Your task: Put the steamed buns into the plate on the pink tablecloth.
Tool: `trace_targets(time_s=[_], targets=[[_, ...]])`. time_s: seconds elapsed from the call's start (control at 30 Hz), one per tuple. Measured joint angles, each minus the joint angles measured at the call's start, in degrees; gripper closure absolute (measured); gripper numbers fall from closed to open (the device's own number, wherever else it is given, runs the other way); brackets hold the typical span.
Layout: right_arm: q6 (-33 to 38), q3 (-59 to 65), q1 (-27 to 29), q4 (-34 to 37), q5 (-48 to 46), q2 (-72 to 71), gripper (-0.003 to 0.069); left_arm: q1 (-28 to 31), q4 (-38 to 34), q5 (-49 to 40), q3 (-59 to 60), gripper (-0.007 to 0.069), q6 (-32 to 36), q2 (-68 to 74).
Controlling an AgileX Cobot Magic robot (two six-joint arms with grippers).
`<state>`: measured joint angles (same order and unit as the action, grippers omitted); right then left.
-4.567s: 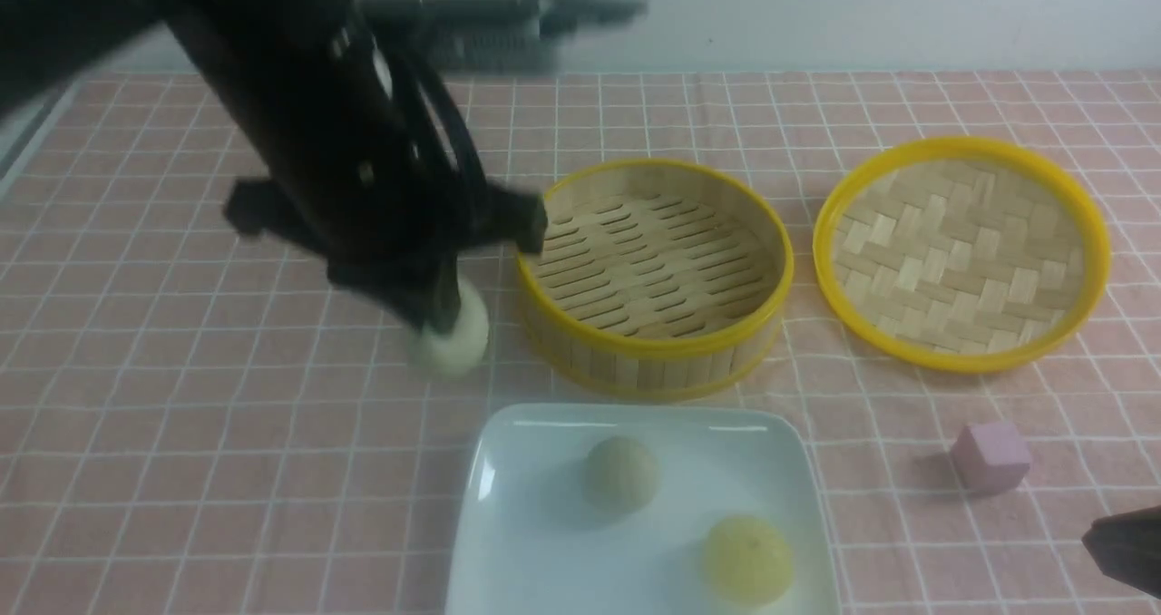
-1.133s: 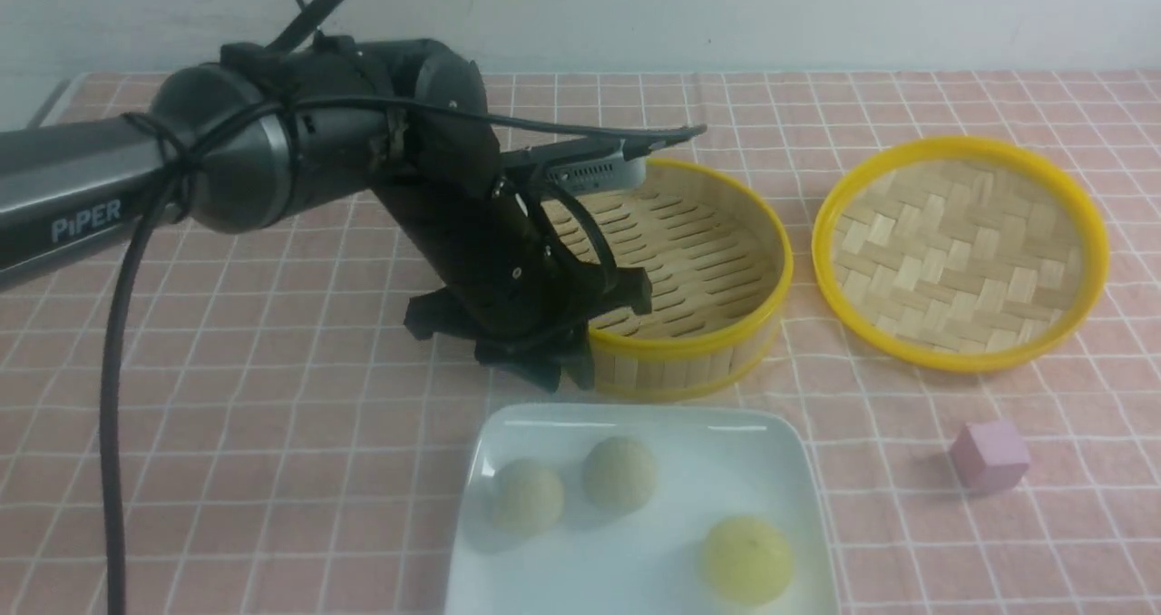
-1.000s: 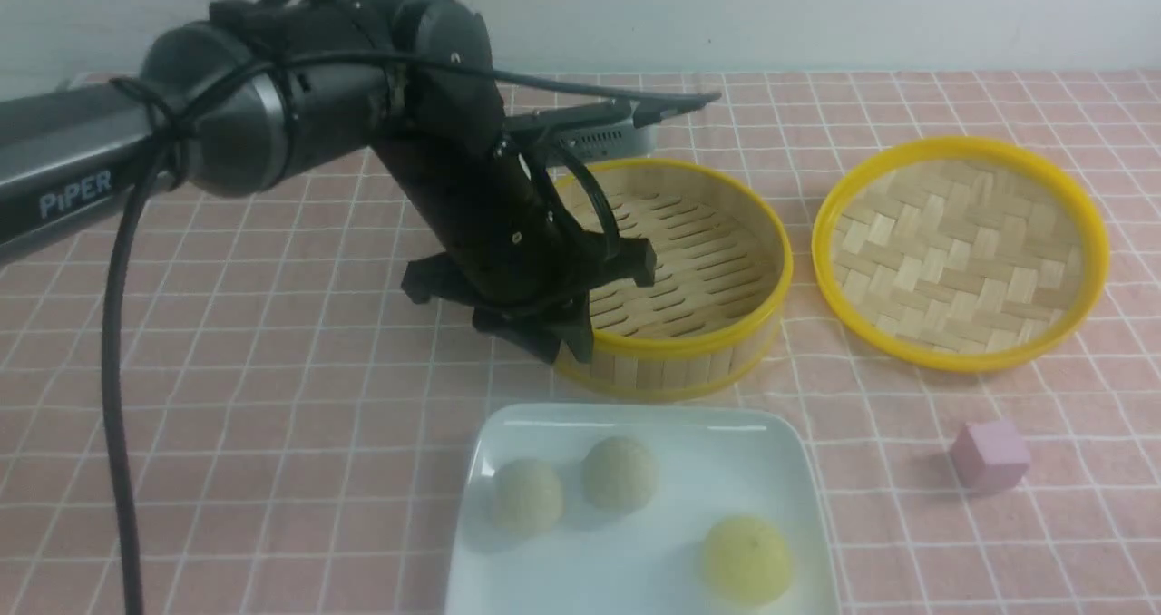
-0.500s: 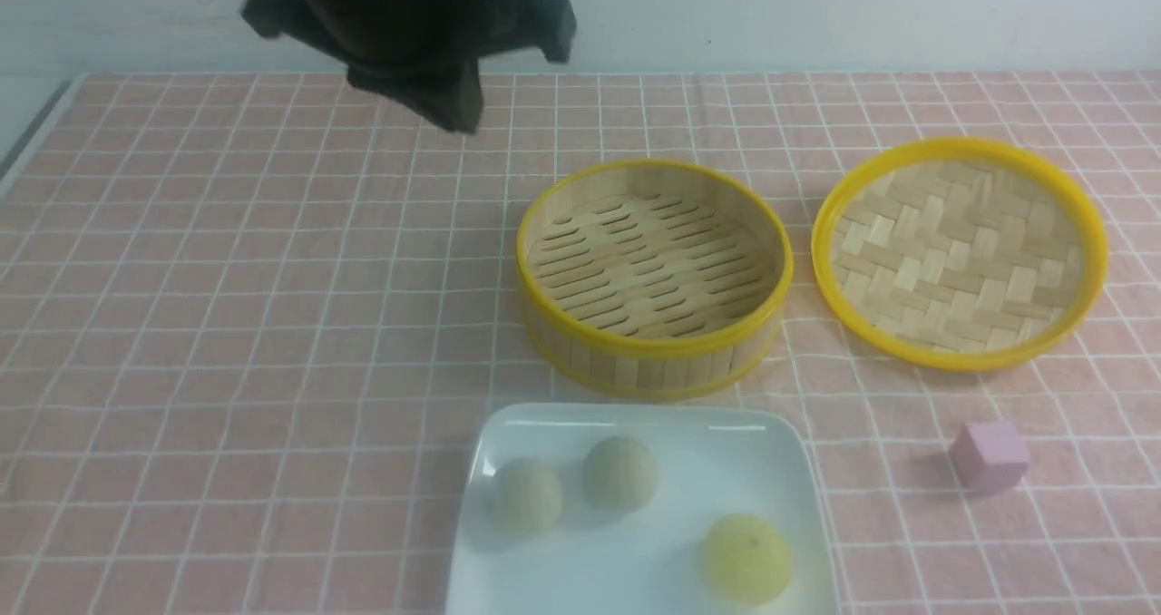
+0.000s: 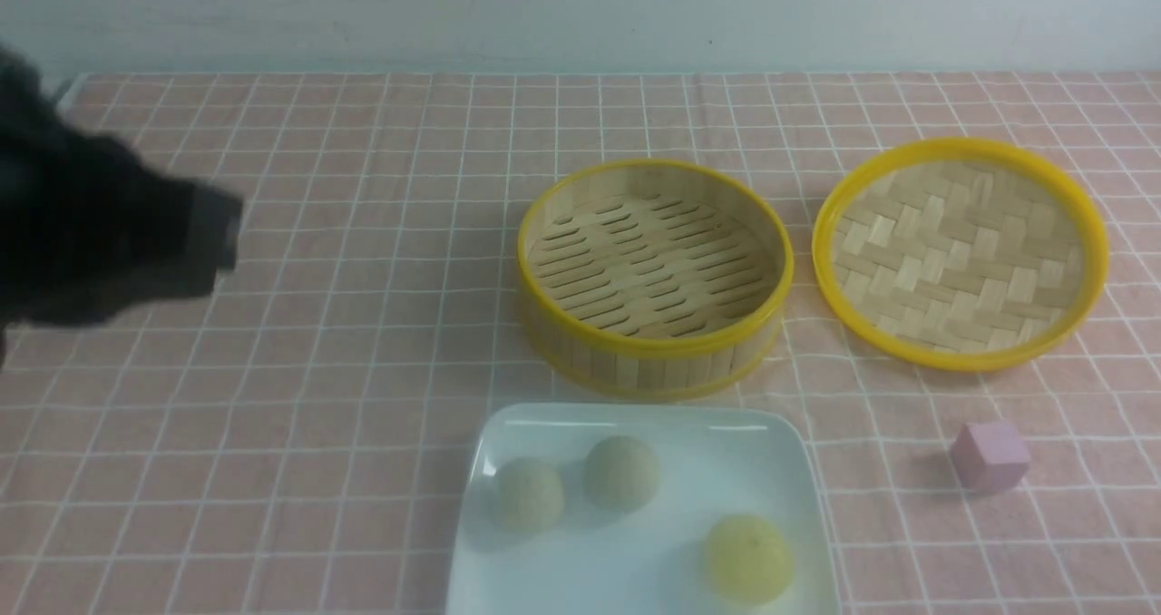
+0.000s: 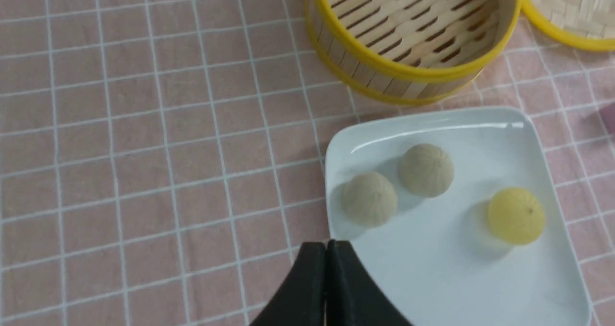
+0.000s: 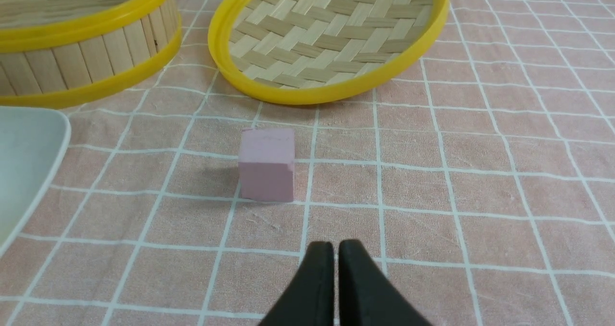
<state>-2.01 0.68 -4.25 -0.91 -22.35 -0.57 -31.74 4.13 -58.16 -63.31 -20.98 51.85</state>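
Resting inside the plate (image 5: 780,470) at six o'clock on the pink tablecloth (image 5: 345,234), the steamed buns (image 5: 620,473) keep off its rim; left gripper (image 6: 326,247) and right gripper (image 7: 335,250) hang pinched together, empty; bare cloth spreads toward nine o'clock.

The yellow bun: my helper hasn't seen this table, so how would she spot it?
Find the white plate at the pink tablecloth's near edge. Three buns sit in it; the yellow bun lies alone at the right, apart from the beige pair.

Pink tablecloth (image 5: 272,415) carries plate (image 5: 780,470), bamboo steamer (image 5: 653,275), woven lid (image 5: 961,252), pink cube (image 5: 989,454).
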Motion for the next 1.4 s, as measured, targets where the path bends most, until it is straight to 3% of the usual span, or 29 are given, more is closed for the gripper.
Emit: trace_targets(time_s=[0.13, 0.33, 0.93, 1.17, 1.37, 1.4], targets=[[0.0, 0.0, 0.0, 0.0, 0.0, 0.0, 0.0616, 0.0, -0.1, 19.5, 15.9, 0.0607, -4.2, -9.9], [0.0, 0.0, 0.0, 0.0, 0.0, 0.0, 0.0610, 0.0, 1.2, 36.0, 28.6, 0.0601, -7.8, -19.9], [0.0, 0.0, 0.0, 0.0, 0.0, 0.0, 0.0585, 0.0, 3.0, 36.3, 34.0, 0.0580, -8.2, -22.0], [0.0, 0.0, 0.0, -0.1, 0.0, 0.0, 0.0576, 0.1, 5.6, 32.0, 34.1, 0.0571, -8.4, -22.1], [0.0, 0.0, 0.0, 0.0, 0.0, 0.0, 0.0573, 6.1, 7.3, 31.2, 36.4, 0.0566, -8.3, -26.6], [0.0, 0.0, 0.0, 0.0, 0.0, 0.0, 0.0573, 10.0, 7.3, 31.8, 38.4, 0.0564, -8.3, -28.5]])
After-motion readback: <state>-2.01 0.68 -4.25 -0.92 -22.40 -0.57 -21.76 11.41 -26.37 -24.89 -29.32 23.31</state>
